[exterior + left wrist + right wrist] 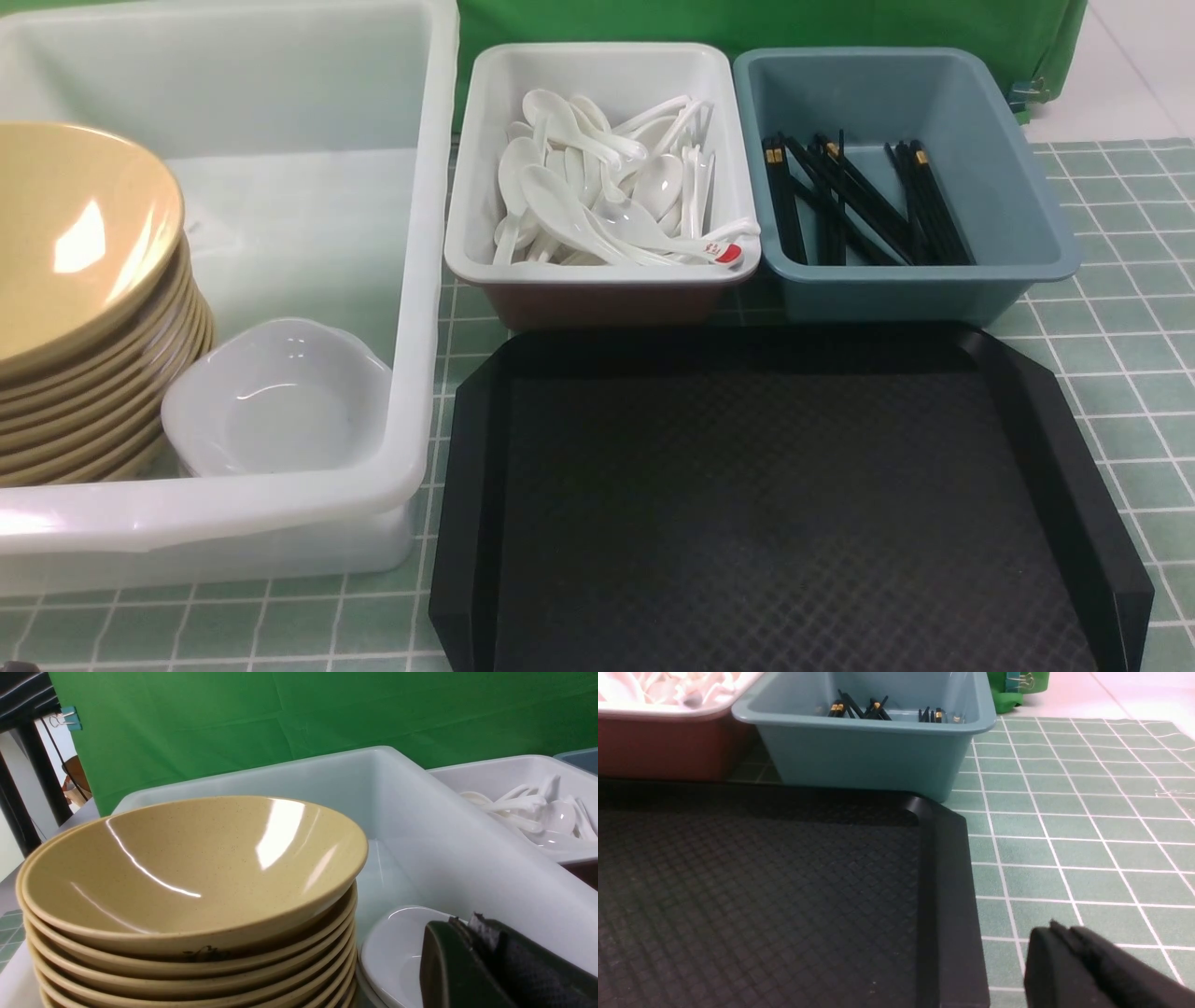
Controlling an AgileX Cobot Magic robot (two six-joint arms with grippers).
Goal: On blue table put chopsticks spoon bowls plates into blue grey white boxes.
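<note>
Left wrist view | bowls (187,868) beside left end effector (472,961), apart

The large translucent white box (425,280) holds a stack of tan bowls (84,308) with a white plate (280,397) beside it. The white box (467,252) holds spoons (607,187). The blue-grey box (1018,187) holds chopsticks (859,201). A black tray (784,504) lies on the surface (1120,327).

text: none legible | red mark on one spoon (731,252) (too small to read)
</note>
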